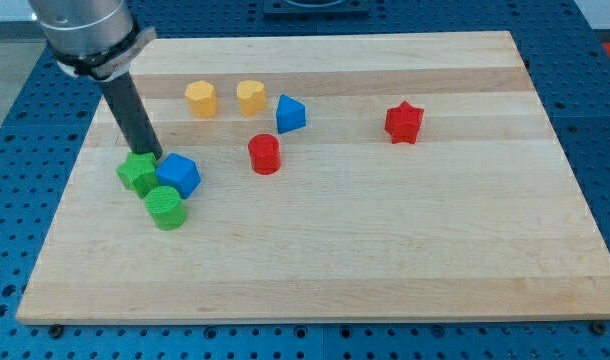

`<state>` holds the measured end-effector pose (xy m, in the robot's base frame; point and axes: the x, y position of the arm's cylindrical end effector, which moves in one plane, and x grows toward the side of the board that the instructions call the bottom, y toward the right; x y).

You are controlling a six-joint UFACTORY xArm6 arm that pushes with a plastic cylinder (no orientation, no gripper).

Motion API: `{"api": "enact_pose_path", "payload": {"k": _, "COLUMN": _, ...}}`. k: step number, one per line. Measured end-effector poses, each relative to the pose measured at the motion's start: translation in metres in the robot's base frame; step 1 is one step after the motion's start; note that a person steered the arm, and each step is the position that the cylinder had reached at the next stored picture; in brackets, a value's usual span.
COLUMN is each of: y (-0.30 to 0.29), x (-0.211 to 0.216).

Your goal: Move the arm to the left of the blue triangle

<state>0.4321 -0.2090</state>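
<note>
The blue triangle lies on the wooden board in the upper middle, just right of two yellow blocks. My tip is far to its left and lower, at the view's left. It touches the top edge of a green star block and sits just above-left of a blue cube.
A green cylinder sits below the blue cube. Two yellow blocks lie left of the blue triangle. A red cylinder is below the triangle. A red star is at the right.
</note>
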Motion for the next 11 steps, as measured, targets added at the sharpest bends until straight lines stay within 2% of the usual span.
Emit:
{"api": "enact_pose_path", "payload": {"k": 2, "y": 0.000, "x": 0.024}}
{"api": "enact_pose_path", "payload": {"k": 3, "y": 0.000, "x": 0.011}}
{"api": "enact_pose_path", "payload": {"k": 5, "y": 0.000, "x": -0.056}}
{"api": "enact_pose_path", "payload": {"k": 7, "y": 0.044, "x": -0.062}}
{"api": "enact_pose_path", "payload": {"k": 9, "y": 0.095, "x": -0.046}}
{"api": "enact_pose_path", "payload": {"k": 10, "y": 0.102, "x": -0.062}}
{"api": "enact_pose_path", "payload": {"k": 11, "y": 0.102, "x": -0.102}}
